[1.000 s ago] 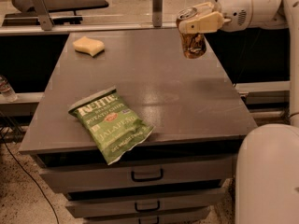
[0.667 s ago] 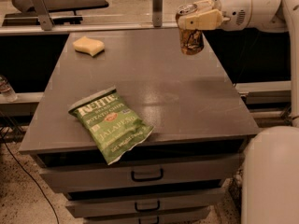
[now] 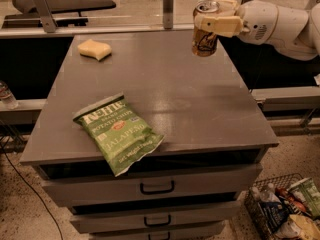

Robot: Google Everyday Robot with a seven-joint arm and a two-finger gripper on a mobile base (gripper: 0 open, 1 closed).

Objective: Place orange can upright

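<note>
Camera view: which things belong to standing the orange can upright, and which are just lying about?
Job in hand: orange can, roughly upright, held over the far right of the table; gripper, shut on it; grey cabinet top.
Lying about: yellow sponge, far left; jalapeño chip bag, overhanging the front edge; wire basket of snack bags on the floor.

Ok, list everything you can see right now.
can: one, orange, held roughly upright over the table's far right
sponge: one, yellow, table's far left
chip bag: one, green, table's front left, overhanging the edge
table: one, grey, drawers below
basket: one, wire, floor at lower right, holding snack bags
bottle: one, clear, far left, below table level
pincer: one, cream, shut on the can
arm: one, white, reaching in from the right
</note>
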